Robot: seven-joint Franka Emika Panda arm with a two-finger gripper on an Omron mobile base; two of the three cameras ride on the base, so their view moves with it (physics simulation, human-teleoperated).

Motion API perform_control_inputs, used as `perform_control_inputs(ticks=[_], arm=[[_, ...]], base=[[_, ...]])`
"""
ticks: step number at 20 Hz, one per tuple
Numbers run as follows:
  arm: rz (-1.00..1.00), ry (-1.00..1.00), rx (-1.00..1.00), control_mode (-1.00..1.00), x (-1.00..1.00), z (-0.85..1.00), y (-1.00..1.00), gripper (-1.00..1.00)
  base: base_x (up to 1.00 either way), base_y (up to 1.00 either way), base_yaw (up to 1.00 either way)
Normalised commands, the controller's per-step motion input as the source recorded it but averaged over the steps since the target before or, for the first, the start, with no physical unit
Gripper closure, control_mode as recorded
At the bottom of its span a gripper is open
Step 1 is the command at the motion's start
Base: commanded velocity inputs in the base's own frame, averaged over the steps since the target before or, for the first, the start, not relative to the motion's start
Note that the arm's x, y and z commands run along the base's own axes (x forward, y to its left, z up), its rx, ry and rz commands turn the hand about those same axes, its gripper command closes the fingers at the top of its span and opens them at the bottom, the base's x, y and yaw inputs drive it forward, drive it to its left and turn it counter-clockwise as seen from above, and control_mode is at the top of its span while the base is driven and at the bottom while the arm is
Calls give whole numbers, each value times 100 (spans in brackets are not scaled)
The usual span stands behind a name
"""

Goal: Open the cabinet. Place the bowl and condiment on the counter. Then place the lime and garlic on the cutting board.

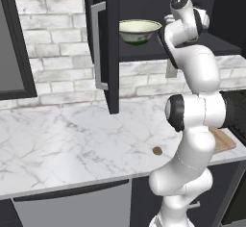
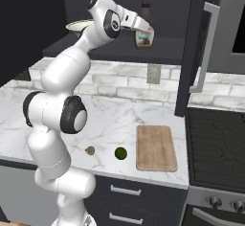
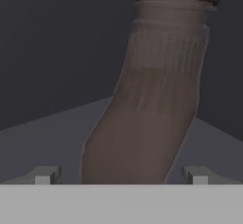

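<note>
In the left base view the black cabinet (image 1: 108, 48) stands open, its left door swung out toward the camera with a long silver bar handle on its face. On the dark shelf inside sits the cream-white bowl (image 1: 139, 31) with its green band, upright, just left of the arm's upper links, which reach up into the cabinet. Below, the white marble counter (image 1: 62, 139) runs wide; the tan garlic (image 1: 157, 150) lies on it near the front edge, and a corner of the wooden cutting board (image 1: 225, 142) shows past the arm on the right. In the right base view the arm rises from the lower left and bends into the cabinet, with the gripper (image 2: 146, 28) at the condiment bottle (image 2: 144, 32), which stands upright on the shelf with its dark cap above the hand and its pale label beside the fingers. The bowl's rim shows behind the arm's upper joint, to the left of the bottle. On the counter the garlic and the dark-green lime (image 2: 121, 153) lie near each other close to the front edge, and the lime lies just left of the cutting board, off it; the board itself is bare. A stove top lies to the right of the board. In the hand view the bottle looms close between the two finger tips (image 3: 45, 175), which stand wide apart on either side of it, not touching it; the hand is open.
</note>
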Motion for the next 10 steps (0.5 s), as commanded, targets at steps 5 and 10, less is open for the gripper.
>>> perform_control_inputs(ticks=[5, 10], arm=[[0, 0, 0, -100, 0, -13, -35, 100], [-1, 0, 0, -100, 0, -13, -25, 100]], base=[[0, 0, 0], [0, 0, 0]])
